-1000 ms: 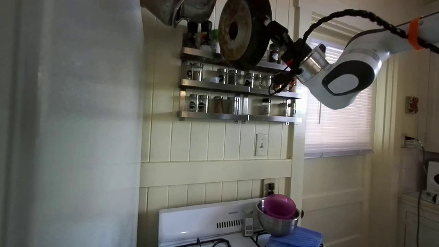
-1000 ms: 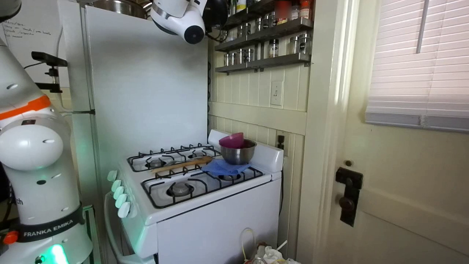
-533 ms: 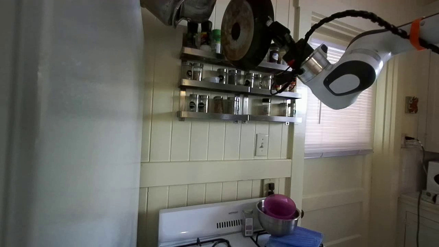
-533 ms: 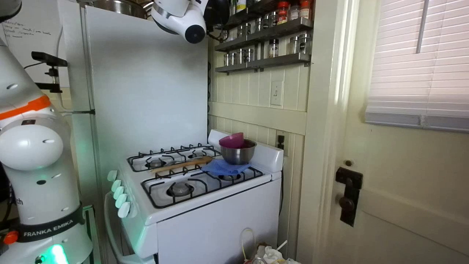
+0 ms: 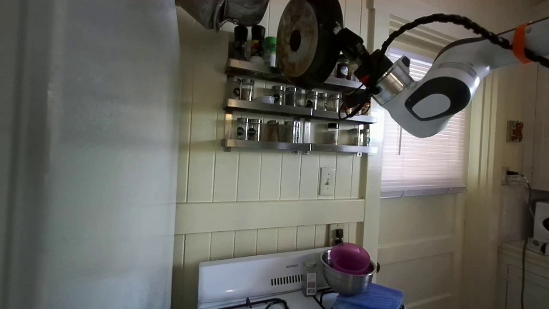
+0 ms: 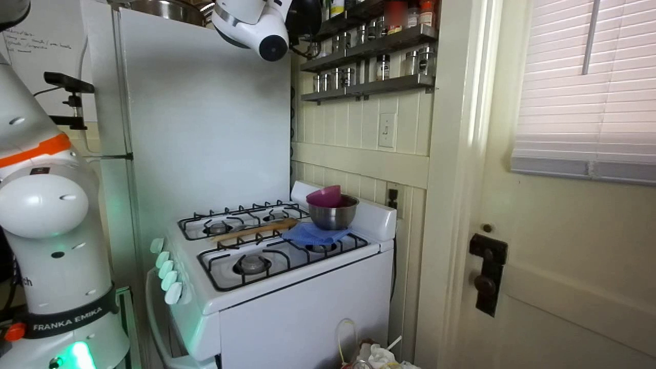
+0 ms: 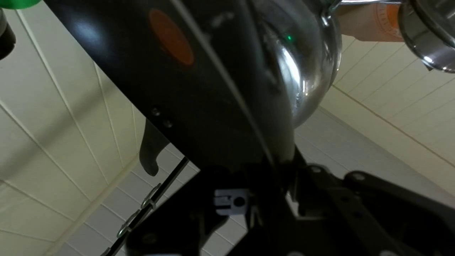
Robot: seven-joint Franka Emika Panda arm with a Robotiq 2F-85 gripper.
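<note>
Pinching the black pan [image 5: 311,45] by its edge, likely because it is thin there, the gripper [image 5: 338,30] holds it tipped in front of the spice shelves [image 5: 270,107], while the pink bowl [image 5: 349,258] leans in the metal bowl [image 5: 346,282], maybe saving room.

You are reading "FRANKA EMIKA" on the black band [image 6: 72,319] around the arm base [image 6: 43,346], beyond the front edge of the stove [image 6: 191,259], and "HOTPOINT" on the white panel [image 5: 251,274] along its rear edge; whiteboard handwriting [image 6: 38,45] is looking illegible.
</note>
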